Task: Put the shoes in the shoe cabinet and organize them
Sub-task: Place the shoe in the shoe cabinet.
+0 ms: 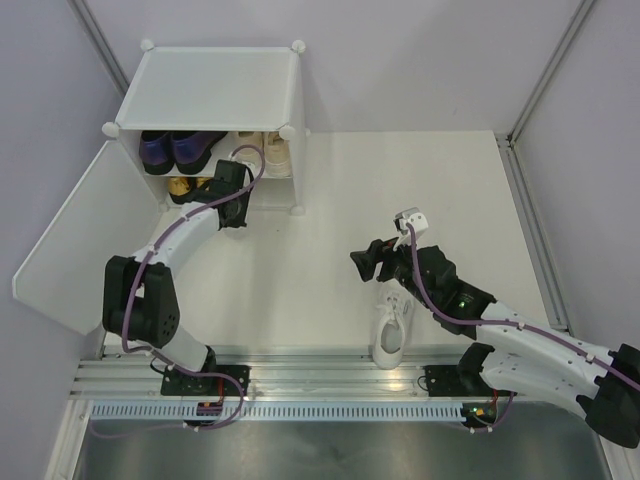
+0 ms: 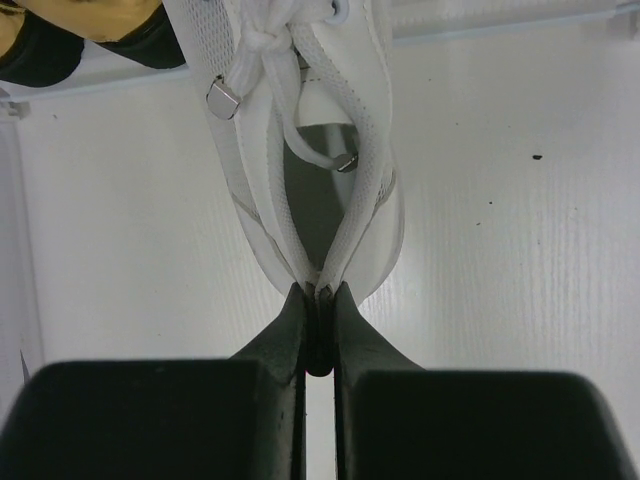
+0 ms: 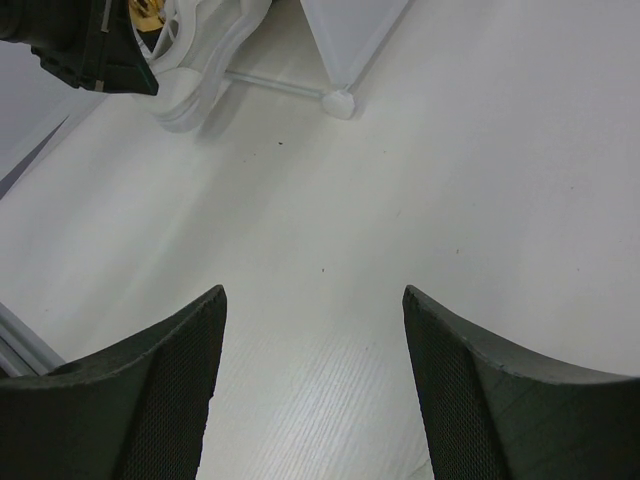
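1. L gripper: my jaws pinch white sneaker's heel rim at shoe cabinet's lower front edge, beside gold heels.
2. R gripper: my jaws apart, empty, over open table.
3. 2nd sneaker: near table's front edge.

I can read no text, label, brand, number or sign in any view. The white sneaker shows no lettering that I can make out, and the shoe cabinet is plain white on every panel I see.
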`<action>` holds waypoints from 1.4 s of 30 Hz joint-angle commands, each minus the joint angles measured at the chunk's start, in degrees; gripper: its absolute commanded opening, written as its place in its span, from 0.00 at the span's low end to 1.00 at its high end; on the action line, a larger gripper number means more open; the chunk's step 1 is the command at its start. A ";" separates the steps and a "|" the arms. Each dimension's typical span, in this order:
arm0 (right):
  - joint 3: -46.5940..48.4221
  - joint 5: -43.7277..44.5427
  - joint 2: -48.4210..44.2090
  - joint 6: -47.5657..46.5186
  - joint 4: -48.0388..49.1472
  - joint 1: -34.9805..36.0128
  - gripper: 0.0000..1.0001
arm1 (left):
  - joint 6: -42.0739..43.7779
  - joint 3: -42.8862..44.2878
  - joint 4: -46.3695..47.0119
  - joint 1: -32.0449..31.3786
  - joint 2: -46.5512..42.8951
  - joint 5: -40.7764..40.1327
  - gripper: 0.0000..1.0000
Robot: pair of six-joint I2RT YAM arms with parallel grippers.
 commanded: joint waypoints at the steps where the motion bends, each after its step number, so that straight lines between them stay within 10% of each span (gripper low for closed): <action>1: -0.22 0.81 -1.06 -0.20 0.54 -0.23 0.75 | 3.64 3.99 4.96 1.34 1.47 -0.07 0.02; 42: 0.84 2.39 4.66 -1.08 0.62 -0.23 0.75 | 7.25 13.04 18.50 4.86 13.95 6.61 0.02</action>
